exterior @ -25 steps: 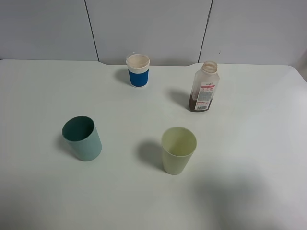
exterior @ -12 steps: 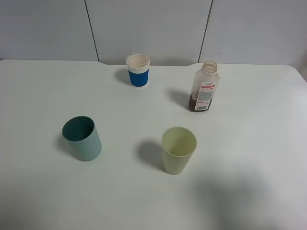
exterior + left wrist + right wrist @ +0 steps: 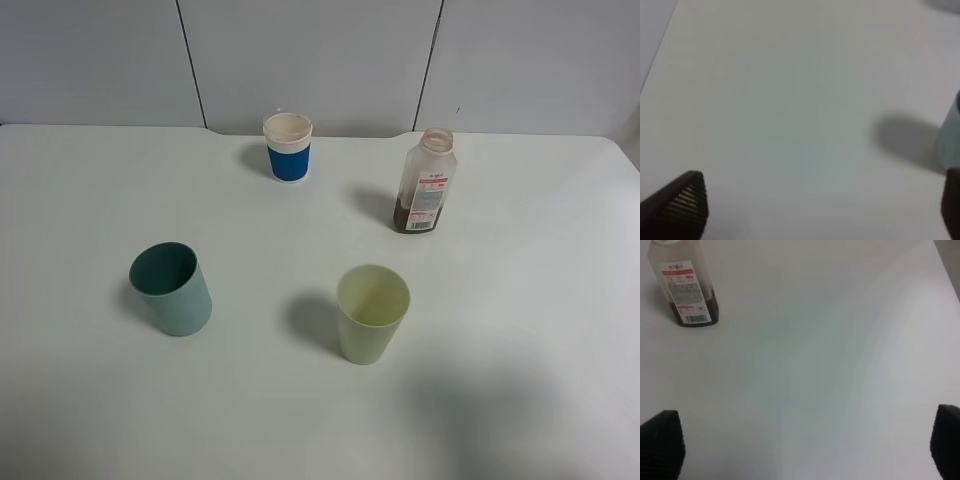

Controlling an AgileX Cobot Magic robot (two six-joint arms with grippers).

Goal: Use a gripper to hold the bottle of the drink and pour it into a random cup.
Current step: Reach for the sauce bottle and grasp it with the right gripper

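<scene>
The bottle [image 3: 426, 182] stands upright and uncapped on the bench [image 3: 520, 300], with the drink [image 3: 413, 217] only a dark layer at its base. So nearly empty, it is probably light, and a finger that meets it first on one side could push it over and spill the drink through the open neck. The cup [image 3: 172, 289] stands well apart from the bottle, to its left and nearer the front edge. The pale yellow-green tumbler [image 3: 372, 313] sits in front of the bottle, roughly on the way across, so a low carry might clip it. With so little drink, the pour will need a steep tilt, which risks overshooting the rim or nudging the cup. The paper cup [image 3: 288, 148], left of the bottle at the back, looks out of harm's way. The right gripper [image 3: 802, 447] is spread fully wide, short of the bottle, holding and touching nothing. The left gripper [image 3: 817, 205] is likewise released and empty.
</scene>
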